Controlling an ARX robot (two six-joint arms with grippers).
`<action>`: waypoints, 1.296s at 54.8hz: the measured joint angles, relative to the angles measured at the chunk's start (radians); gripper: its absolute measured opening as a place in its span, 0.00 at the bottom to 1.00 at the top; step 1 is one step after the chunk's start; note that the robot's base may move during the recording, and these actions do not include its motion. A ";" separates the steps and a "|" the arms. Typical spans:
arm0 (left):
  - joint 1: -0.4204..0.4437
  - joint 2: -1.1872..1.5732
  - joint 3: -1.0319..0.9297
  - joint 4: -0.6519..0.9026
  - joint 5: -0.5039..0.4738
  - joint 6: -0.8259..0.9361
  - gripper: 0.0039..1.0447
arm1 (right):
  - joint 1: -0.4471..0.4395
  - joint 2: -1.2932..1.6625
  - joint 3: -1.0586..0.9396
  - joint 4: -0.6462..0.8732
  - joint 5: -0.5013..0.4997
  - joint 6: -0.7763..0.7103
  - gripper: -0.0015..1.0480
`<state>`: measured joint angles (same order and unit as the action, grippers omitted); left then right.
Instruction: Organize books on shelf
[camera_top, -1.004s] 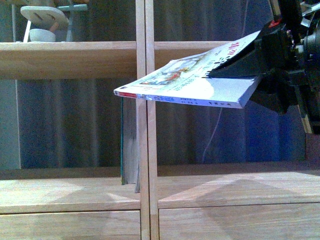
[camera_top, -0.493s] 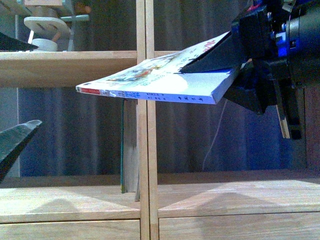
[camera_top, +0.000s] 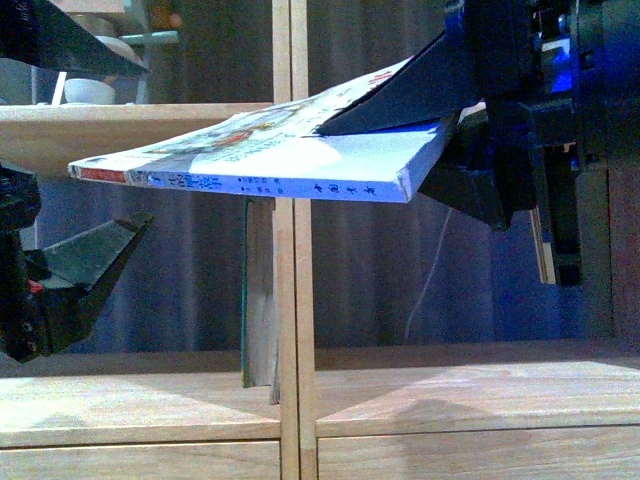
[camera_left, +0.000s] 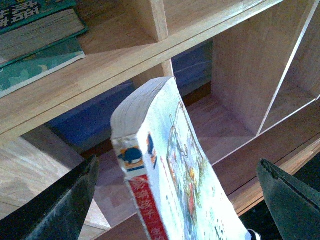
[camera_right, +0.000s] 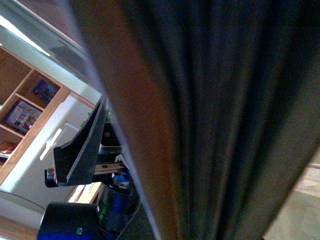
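Observation:
The thin paperback book (camera_top: 250, 165) hangs nearly flat in front of the shelf (camera_top: 450, 390), its red-white spine end pointing left. My right gripper (camera_top: 390, 140) is shut on its right end, one finger above the cover and one below. My left gripper (camera_top: 145, 145) is open at the left, with one finger (camera_top: 60, 40) above the spine end and one (camera_top: 90, 260) below. In the left wrist view the paperback (camera_left: 165, 165) sits between the spread fingers (camera_left: 60, 205) without touching them. A teal book (camera_top: 258, 290) stands upright against the shelf's central divider. The right wrist view is filled by a dark blurred surface.
A white bowl (camera_top: 85, 90) and small ornaments stand on the upper left shelf board. Drawer fronts (camera_top: 140, 460) run below the lower board. A thin cable (camera_top: 430, 270) hangs behind the open back of the right compartment. The teal book (camera_left: 35, 30) shows in the left wrist view.
My right gripper has carried the paperback leftward across the divider. My left gripper has come in from the left, and its open fingers now bracket the book's spine end.

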<state>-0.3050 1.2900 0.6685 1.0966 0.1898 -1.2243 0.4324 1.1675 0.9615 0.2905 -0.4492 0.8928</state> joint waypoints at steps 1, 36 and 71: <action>-0.003 0.002 0.003 -0.003 0.000 0.001 0.93 | 0.000 0.000 -0.002 0.000 0.000 0.000 0.07; -0.036 0.003 0.024 -0.083 -0.041 0.025 0.09 | -0.003 -0.004 -0.021 0.008 -0.014 0.002 0.07; 0.028 -0.060 0.043 -0.241 -0.012 0.109 0.06 | -0.121 0.004 -0.026 0.076 0.195 -0.198 0.50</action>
<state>-0.2768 1.2301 0.7120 0.8558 0.1780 -1.1152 0.3111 1.1717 0.9352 0.3660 -0.2546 0.6945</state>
